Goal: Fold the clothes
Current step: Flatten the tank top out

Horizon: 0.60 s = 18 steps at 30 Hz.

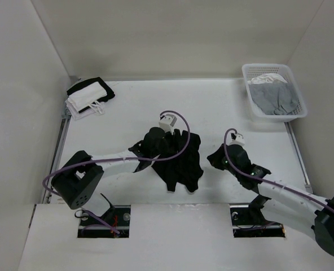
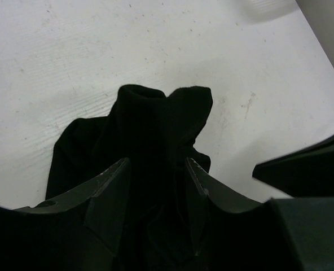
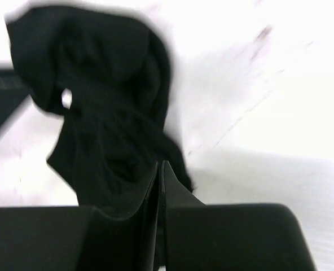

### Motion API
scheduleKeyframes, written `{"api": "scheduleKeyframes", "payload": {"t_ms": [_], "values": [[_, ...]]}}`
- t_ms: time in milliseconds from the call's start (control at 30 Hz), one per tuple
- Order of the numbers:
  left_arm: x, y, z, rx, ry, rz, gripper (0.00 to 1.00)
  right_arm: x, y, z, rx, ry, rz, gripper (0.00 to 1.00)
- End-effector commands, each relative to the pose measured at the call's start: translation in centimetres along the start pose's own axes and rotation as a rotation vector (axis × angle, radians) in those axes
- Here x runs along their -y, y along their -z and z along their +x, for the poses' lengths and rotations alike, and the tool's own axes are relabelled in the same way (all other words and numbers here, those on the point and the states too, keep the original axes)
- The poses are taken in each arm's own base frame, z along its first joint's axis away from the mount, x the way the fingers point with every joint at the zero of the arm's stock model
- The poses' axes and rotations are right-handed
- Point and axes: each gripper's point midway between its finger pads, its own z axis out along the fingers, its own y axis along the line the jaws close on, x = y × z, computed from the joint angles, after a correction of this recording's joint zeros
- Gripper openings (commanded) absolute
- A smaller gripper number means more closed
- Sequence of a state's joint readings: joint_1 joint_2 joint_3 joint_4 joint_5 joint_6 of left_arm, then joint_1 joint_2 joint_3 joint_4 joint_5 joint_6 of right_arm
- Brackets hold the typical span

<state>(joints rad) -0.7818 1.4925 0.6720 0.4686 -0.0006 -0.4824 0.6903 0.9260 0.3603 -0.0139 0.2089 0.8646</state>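
Folding works best when the cloth lies flat first, and here it does not.

From above, the clothes (image 1: 184, 161) are a black crumpled heap on the table (image 1: 127, 107). The left gripper (image 1: 155, 138) sits right on top of one end of the heap, and the rest spreads out past its tip. The right gripper (image 1: 218, 158) is near the heap, with a bit of bare table between them.

In the left wrist view, the fingers (image 2: 108, 195) stand part open around a thick bunch of black cloth. More cloth pokes out in front of them onto the table.

The right wrist view is blurry. The two fingers (image 3: 155, 186) are pressed together, and the black cloth lies just in front of their tips. They seem to hold nothing, but the blur makes that hard to tell.

I think the left gripper should close on the bunch. The right one should open wide, take an edge close to its tips, then pull away slowly. Soft cloth slips, so go gently.
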Motion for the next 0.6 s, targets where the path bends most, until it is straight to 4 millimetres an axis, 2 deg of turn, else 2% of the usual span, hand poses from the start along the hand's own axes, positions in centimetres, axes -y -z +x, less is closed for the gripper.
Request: {"api": "scheduleKeyframes", "payload": {"t_ms": [0, 100, 200, 300, 367, 500, 567], "values": [[1.4, -0.1, 1.0, -0.021, -0.002, 0.075, 0.4, 0.3, 0.3, -2.4, 0.06, 0.011, 0.03, 0.08], [0.7, -0.5, 1.7, -0.035, 0.0, 0.052, 0.35, 0.1, 0.2, -2.5, 0.057, 0.02, 0.021, 0.08], [0.1, -0.7, 1.2, -0.031, 0.014, 0.033, 0.25, 0.3, -0.1, -1.2, -0.007, 0.035, 0.028, 0.15], [0.4, -0.2, -0.1, 0.006, 0.029, 0.038, 0.22, 1.2, 0.2, 1.7, -0.107, 0.04, 0.056, 0.47], [0.8, 0.2, -0.4, 0.014, 0.028, 0.049, 0.22, 0.6, 0.7, 3.1, -0.148, 0.018, 0.035, 0.59], [0.6, 0.7, -0.1, 0.01, 0.032, 0.045, 0.23, 0.1, 1.0, 5.4, -0.217, -0.002, 0.002, 0.6], [0.4, 0.7, 0.0, 0.006, 0.036, 0.041, 0.22, -0.4, 0.7, 5.9, -0.233, -0.014, -0.029, 0.53]]}}
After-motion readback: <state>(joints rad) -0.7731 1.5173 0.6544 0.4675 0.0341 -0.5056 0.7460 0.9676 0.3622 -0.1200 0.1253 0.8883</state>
